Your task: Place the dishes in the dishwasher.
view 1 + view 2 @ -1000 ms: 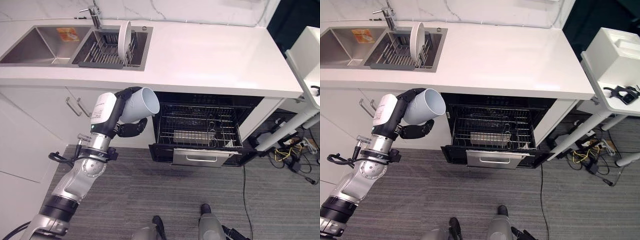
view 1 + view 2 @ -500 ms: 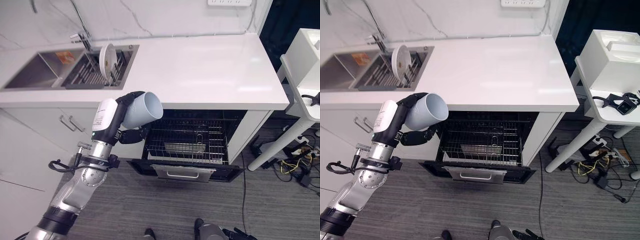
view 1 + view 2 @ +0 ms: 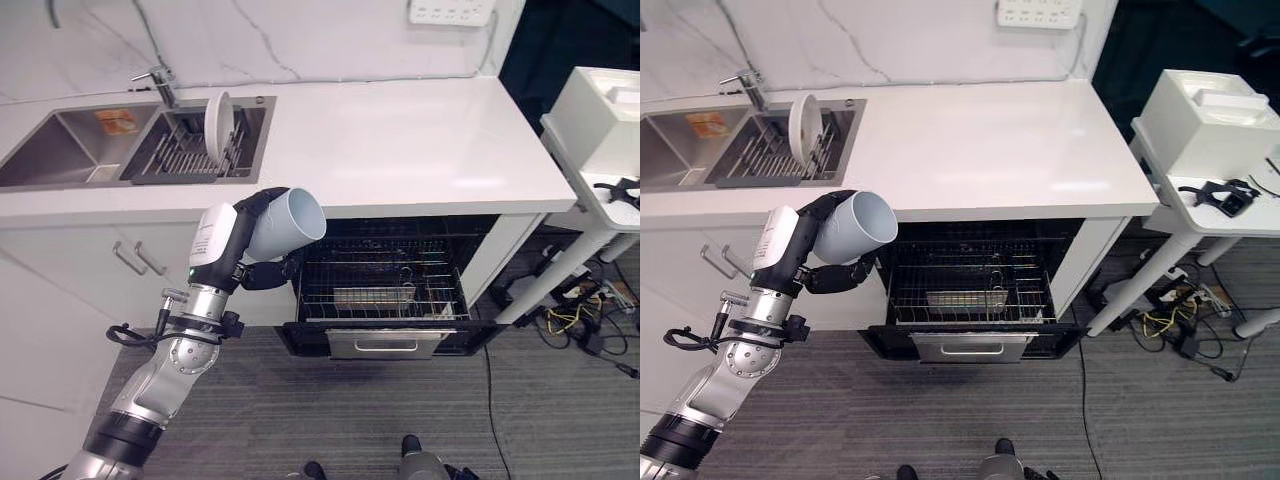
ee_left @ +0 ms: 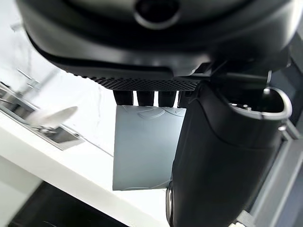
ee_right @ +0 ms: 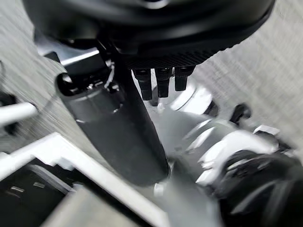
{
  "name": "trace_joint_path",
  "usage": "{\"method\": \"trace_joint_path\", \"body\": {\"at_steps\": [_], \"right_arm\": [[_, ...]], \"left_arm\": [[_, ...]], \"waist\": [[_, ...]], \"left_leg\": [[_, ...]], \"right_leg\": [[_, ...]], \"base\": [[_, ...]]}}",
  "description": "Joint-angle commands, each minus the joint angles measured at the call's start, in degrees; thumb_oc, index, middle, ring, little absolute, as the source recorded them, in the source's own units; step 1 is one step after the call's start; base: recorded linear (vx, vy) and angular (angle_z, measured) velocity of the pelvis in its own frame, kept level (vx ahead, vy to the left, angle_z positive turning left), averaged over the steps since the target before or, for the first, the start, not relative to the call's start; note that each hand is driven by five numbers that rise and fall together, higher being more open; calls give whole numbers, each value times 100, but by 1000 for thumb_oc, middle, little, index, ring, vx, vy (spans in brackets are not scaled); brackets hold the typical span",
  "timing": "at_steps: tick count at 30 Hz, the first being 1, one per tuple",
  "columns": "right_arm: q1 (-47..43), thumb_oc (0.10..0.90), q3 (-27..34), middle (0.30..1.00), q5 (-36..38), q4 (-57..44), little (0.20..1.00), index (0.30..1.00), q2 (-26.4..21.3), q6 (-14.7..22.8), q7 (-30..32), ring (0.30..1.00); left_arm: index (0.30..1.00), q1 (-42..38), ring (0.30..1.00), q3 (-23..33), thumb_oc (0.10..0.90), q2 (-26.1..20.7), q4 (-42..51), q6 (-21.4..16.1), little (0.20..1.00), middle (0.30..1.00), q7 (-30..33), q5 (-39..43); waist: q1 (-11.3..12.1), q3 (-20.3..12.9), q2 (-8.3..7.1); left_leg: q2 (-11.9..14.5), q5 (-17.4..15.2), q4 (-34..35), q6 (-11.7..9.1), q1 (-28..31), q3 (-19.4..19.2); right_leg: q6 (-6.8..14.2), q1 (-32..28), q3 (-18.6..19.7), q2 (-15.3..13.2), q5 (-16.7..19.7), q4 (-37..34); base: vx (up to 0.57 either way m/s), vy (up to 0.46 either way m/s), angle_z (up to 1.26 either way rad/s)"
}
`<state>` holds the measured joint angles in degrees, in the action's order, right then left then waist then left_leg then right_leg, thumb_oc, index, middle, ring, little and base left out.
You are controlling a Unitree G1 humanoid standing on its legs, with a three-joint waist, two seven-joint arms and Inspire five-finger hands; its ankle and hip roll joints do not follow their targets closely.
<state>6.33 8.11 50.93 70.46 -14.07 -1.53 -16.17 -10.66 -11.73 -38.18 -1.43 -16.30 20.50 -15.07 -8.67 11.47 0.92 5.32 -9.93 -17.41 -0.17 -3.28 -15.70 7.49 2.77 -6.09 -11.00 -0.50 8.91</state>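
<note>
My left hand (image 3: 262, 272) is shut on a pale grey cup (image 3: 285, 222), which lies tilted with its mouth facing right. It hangs just below the counter edge, at the upper left corner of the open dishwasher (image 3: 385, 342). In the left wrist view the fingers and thumb (image 4: 218, 156) curl round the cup (image 4: 147, 146). The dishwasher's wire rack (image 3: 400, 270) is pulled out and carries a metal cutlery basket (image 3: 372, 295). A white plate (image 3: 218, 118) stands upright in the sink's dish rack (image 3: 180, 152). In the right wrist view my right hand (image 5: 118, 127) hangs over the floor with relaxed fingers, holding nothing.
A white countertop (image 3: 400, 140) runs above the dishwasher, with a double sink (image 3: 60, 160) and a tap at its left. Cabinet doors with handles (image 3: 135, 258) are behind my left arm. A white side table (image 3: 600, 110) and loose cables (image 3: 575, 315) stand to the right.
The whole picture has shifted, so the camera has moved. The left hand keeps the same hold on the cup, beside the dishwasher's left edge.
</note>
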Motion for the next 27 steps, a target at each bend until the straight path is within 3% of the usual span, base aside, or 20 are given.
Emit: {"method": "trace_joint_path", "body": {"at_steps": [1,2,5,9,10,14,16,17,20,23,27], "right_arm": [[81,800,279,900,736,-520,900,900,-150,574,149,900],[173,800,432,900,1085,-1030,900,900,-90,872,309,900],[260,800,655,900,1335,-1485,900,900,-55,1248,412,900],[328,800,928,900,1272,-2040,900,900,-45,1501,646,900],[386,800,1109,900,1343,-2517,900,900,-61,1790,707,900],[482,800,1328,900,1259,-3489,900,900,-77,2410,853,900],[527,800,1394,900,994,-4074,900,900,-72,2522,1108,900],[584,800,1473,900,843,-4681,900,900,-70,2783,1169,900],[622,800,1547,900,376,-6777,900,900,-118,3626,421,900],[472,800,1414,900,461,-7746,900,900,-284,3529,-454,900],[300,800,1051,900,558,-8318,900,900,-459,2957,-925,900]], "left_arm": [[300,-701,300,223,400,196,638,-280,300,300,162,1172],[300,-651,300,192,400,476,486,-302,300,300,-46,1896],[300,-533,300,175,400,864,249,-423,300,300,-366,2936],[300,-359,300,196,400,1275,39,-365,300,300,-567,3607],[300,-231,300,175,400,1501,-223,-249,300,300,-781,4072],[300,-111,300,137,400,1739,-464,-46,300,300,-882,4423],[300,-23,300,153,400,1803,-532,-129,300,300,-845,4339],[300,69,300,199,400,1865,-570,-236,300,300,-783,4181],[300,233,300,328,400,1922,-438,-535,300,300,-127,3182],[300,141,300,383,400,1894,-219,-582,300,300,461,2468],[300,151,300,414,400,1830,7,-595,300,300,739,2105]], "waist": [[-35,-202,243],[-106,-232,187],[-189,-254,116],[-286,-284,57],[-349,-301,14],[-470,-273,-54],[-525,-260,-75],[-586,-260,-97],[-746,-300,-121],[-734,-358,-133],[-644,-387,-139]], "left_leg": [[236,-400,22,-79,-7,315],[259,-403,22,-122,-42,254],[272,-418,22,-151,10,114],[311,-446,22,-161,70,-51],[321,-452,22,-147,109,-125],[339,-453,22,-101,164,-211],[340,-466,22,-82,201,-257],[343,-475,22,-63,232,-299],[350,-499,22,-37,296,-419],[347,-514,22,-47,283,-452],[349,-521,22,-79,274,-456]], "right_leg": [[-28,-62,-346,218,-1130,828],[12,5,-389,149,-1088,828],[95,123,-385,32,-990,828],[142,208,-334,-15,-919,828],[157,244,-284,1,-872,828],[160,285,-214,15,-821,828],[168,291,-176,24,-800,828],[175,302,-119,45,-781,828],[199,324,34,90,-757,828],[218,360,56,78,-771,828],[216,364,-3,44,-801,828]], "base": [[-71,0,-8],[-78,-20,-6],[-47,-27,-12],[-21,-36,-27],[-15,-49,-19],[-25,-30,-25],[-4,-6,-34],[8,5,-37],[49,26,-52],[43,4,-28],[0,0,0]]}}
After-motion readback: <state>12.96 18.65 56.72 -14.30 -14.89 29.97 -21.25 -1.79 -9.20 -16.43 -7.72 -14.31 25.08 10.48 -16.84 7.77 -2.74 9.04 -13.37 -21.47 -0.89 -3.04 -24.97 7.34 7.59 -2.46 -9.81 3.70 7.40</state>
